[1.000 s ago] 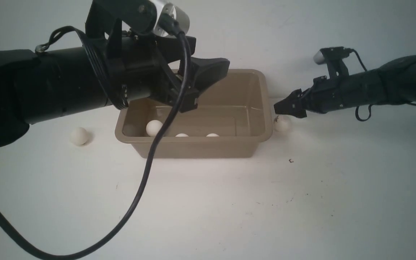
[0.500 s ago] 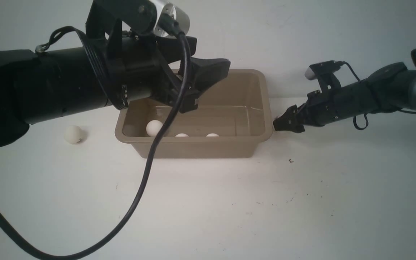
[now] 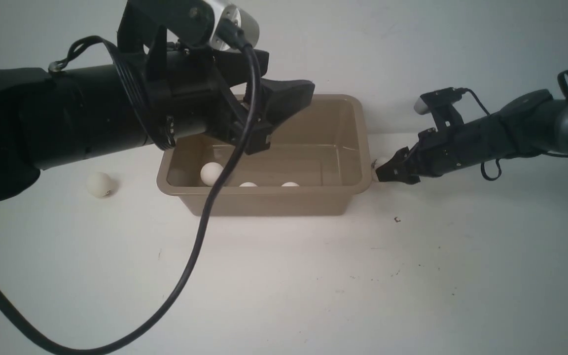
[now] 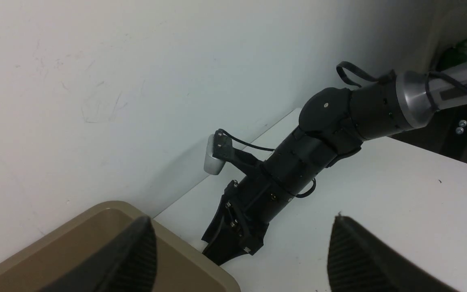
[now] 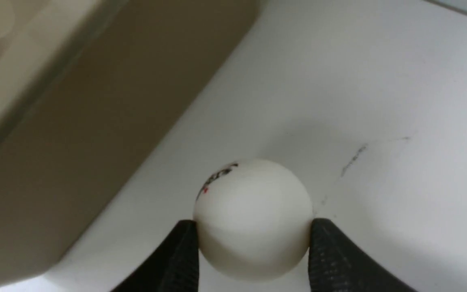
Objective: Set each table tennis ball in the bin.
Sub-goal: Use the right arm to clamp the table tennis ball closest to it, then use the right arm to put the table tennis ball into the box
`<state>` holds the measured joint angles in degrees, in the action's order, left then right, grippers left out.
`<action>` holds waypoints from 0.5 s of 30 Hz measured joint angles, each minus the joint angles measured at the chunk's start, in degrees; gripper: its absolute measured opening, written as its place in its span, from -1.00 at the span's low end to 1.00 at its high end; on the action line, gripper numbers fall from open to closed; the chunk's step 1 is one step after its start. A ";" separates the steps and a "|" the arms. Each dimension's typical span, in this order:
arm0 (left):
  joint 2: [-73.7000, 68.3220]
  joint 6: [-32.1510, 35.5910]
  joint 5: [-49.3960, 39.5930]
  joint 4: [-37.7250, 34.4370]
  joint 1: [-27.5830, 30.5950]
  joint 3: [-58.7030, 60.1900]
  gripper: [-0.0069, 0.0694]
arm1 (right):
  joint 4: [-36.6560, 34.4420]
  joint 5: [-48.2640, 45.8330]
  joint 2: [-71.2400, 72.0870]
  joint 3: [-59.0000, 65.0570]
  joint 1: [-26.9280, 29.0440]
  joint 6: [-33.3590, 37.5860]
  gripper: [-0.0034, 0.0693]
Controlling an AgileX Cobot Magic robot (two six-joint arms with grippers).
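The taupe bin (image 3: 264, 201) stands at the table's middle with three white table tennis balls in it: one at the near left (image 3: 211, 173) and two by the near wall (image 3: 248, 185) (image 3: 290, 184). Another ball (image 3: 99, 185) lies on the table left of the bin. My right gripper (image 3: 384, 173) is low beside the bin's right wall. In the right wrist view it (image 5: 253, 227) is shut on a ball (image 5: 253, 219) with a small dark mark, both fingertips touching it, just off the bin's outer wall (image 5: 75, 134). My left gripper (image 3: 286, 118) hangs open and empty above the bin, its fingers (image 4: 136, 251) wide apart.
The white wall runs close behind the bin. The left arm's black cable (image 3: 185, 266) loops down across the table's front left. The bin's corner rim (image 4: 185, 247) and the right arm (image 4: 298, 162) show in the left wrist view.
My right gripper has dropped from above the ball beside the bin to table level and closed on it. The loose ball on the left rolled slightly left. The left arm has not moved.
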<state>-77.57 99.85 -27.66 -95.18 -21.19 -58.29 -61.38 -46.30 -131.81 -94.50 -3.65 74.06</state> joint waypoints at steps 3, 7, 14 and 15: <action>0.00 0.00 0.00 0.00 0.00 0.00 0.53 | 0.06 -0.16 2.85 0.07 0.27 0.42 -0.03; 0.00 0.00 0.00 0.00 0.00 0.00 0.53 | 0.32 -0.29 9.26 0.07 1.10 0.54 -0.03; 0.00 0.00 0.00 0.00 0.00 0.00 0.53 | -3.18 -7.30 16.65 -0.09 0.07 2.62 -0.03; 0.00 0.00 0.00 0.00 0.00 0.00 0.53 | -4.01 -8.36 16.54 -0.09 -0.65 3.36 -0.03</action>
<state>-77.57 99.85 -27.66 -95.18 -21.19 -58.29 -65.39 -54.66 -115.27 -94.59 -4.30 77.42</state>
